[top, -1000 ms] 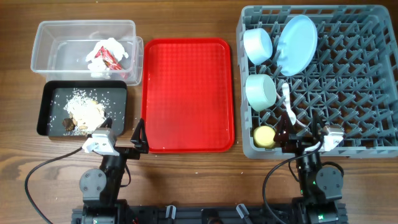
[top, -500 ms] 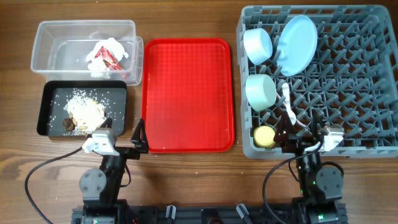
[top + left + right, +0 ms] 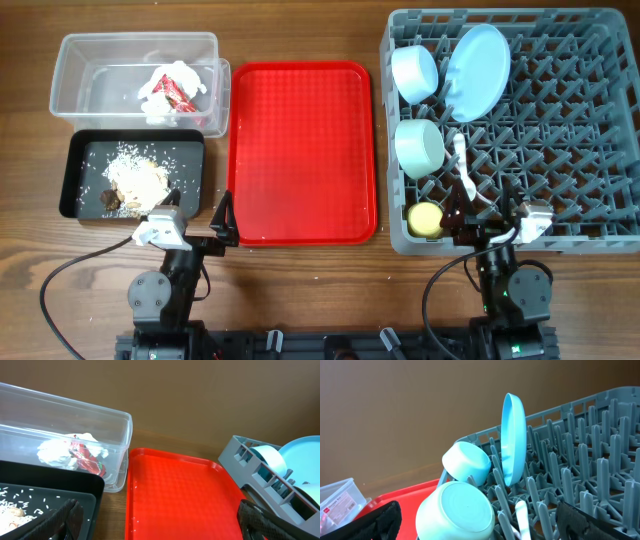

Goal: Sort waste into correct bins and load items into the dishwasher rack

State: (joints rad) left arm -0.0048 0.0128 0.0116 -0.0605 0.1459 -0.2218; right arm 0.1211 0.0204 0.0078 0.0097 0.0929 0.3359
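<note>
The grey dishwasher rack (image 3: 560,130) holds the pale blue plate (image 3: 477,70) on edge, the pale blue-white bowl (image 3: 415,73), the mint green bowl (image 3: 419,147), the yellow cup (image 3: 425,219) and white cutlery (image 3: 462,170). The clear tub (image 3: 75,72) holds the red-and-white wrapper with tissue (image 3: 172,90). The black tray (image 3: 80,160) holds food scraps and rice bits (image 3: 135,180). My left gripper (image 3: 198,222) is open and empty by the red tray's near left corner. My right gripper (image 3: 487,218) is open and empty at the rack's near edge. The right wrist view shows the plate (image 3: 514,440) and mint bowl (image 3: 455,512).
The flat red serving tray (image 3: 302,150) lies bare between the bins and the rack; it also shows in the left wrist view (image 3: 180,495). Both arm bases sit at the table's near edge. Brown wooden table (image 3: 300,300) all around.
</note>
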